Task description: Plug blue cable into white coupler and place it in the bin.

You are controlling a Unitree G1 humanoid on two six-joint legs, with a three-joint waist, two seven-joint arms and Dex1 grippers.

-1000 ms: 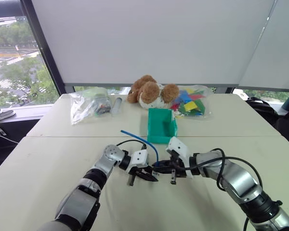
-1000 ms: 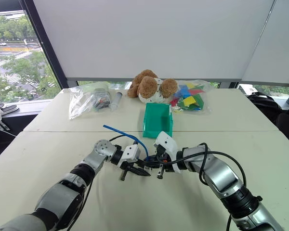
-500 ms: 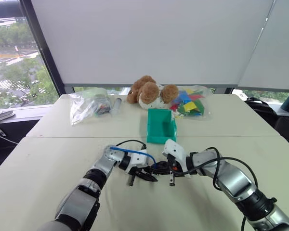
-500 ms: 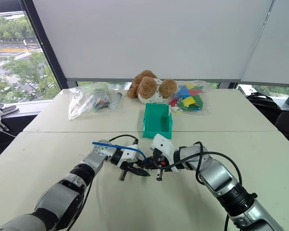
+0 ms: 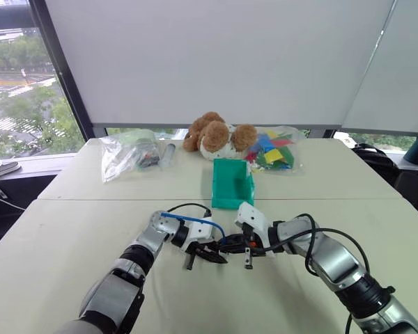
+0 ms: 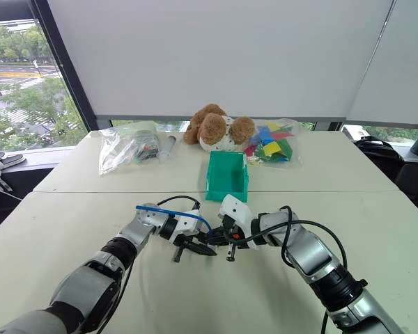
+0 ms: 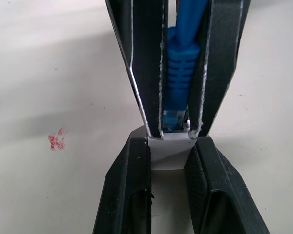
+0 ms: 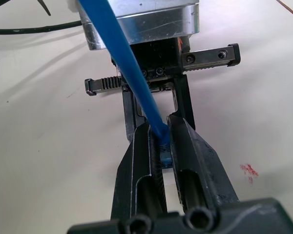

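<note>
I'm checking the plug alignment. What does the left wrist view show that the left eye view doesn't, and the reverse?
Left wrist view: the white coupler pinched in the left claw, the blue cable plug's ribbed boot in the right claw, and a red smudge.
Left eye view: the teal bin, teddy bear and clear bags beyond.
Both: the claws meeting tip to tip over the table.

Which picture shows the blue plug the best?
The left wrist view. The plug sits big in the middle, pinched by the right tool, its tip at the white coupler. The right wrist view mostly hides it between fingers, showing the blue cable. In the eye views it is tiny.
</note>
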